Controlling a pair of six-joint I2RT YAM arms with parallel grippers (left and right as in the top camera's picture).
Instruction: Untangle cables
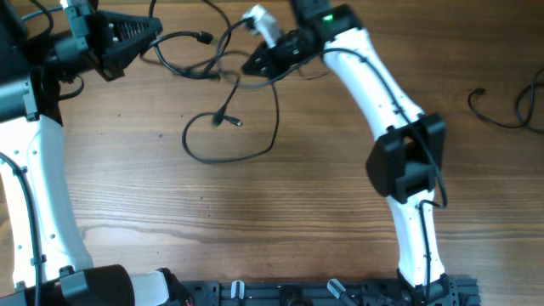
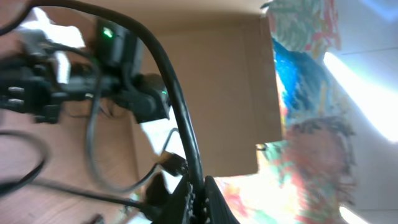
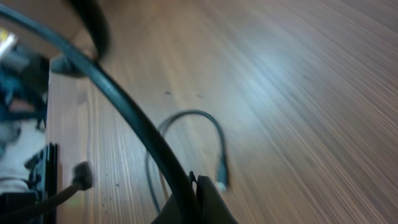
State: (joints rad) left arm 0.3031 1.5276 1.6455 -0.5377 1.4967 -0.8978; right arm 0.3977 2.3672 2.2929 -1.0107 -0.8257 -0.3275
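Observation:
The thin black cables lie tangled at the table's far middle, with a big loop trailing toward the centre and a plug end inside it. My left gripper is at the far left, shut on a cable that arcs up from its jaws. My right gripper is at the tangle's right side, shut on a cable that runs up and left from its jaws. A loose cable end lies on the wood below it.
Another black cord lies at the table's far right edge. A white object sits by the right arm's wrist. A cardboard panel stands behind the table in the left wrist view. The arm bases are at the front edge.

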